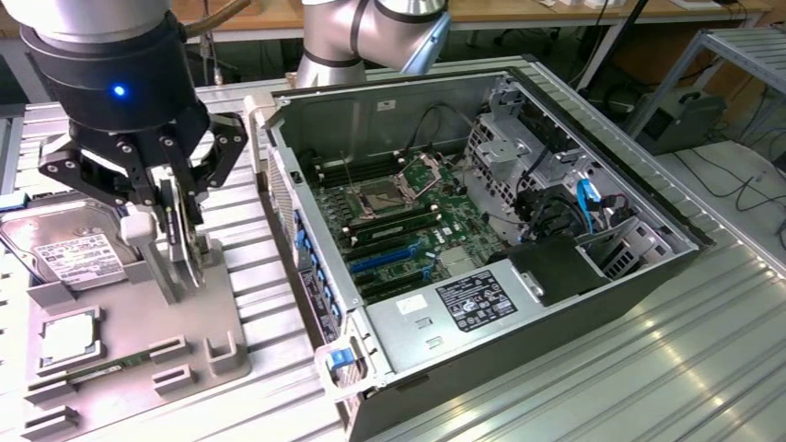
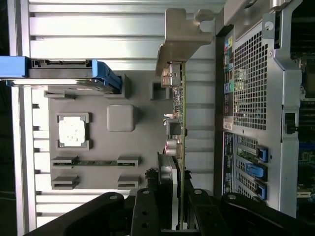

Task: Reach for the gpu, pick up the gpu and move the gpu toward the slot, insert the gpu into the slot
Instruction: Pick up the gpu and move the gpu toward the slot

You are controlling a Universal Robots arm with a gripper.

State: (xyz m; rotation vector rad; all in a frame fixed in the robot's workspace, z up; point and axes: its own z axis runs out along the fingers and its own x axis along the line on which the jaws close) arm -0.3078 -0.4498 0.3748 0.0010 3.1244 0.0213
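The gripper [image 1: 179, 253] pinches the thin gpu [image 2: 181, 98]. The card stands on edge right between its fingers, likely so it can slide straight into a slot. The gray holder [image 1: 135, 341] lies just below, and the open computer case [image 1: 590, 276] sits beside it.

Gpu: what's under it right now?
Under the gpu, held in the gripper, sits the edge of the grey fixture tray on the ribbed table. The spot directly beneath the card is covered by the card itself.

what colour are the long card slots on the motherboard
Mostly black, with one blue. The card slots show best in the exterior view.
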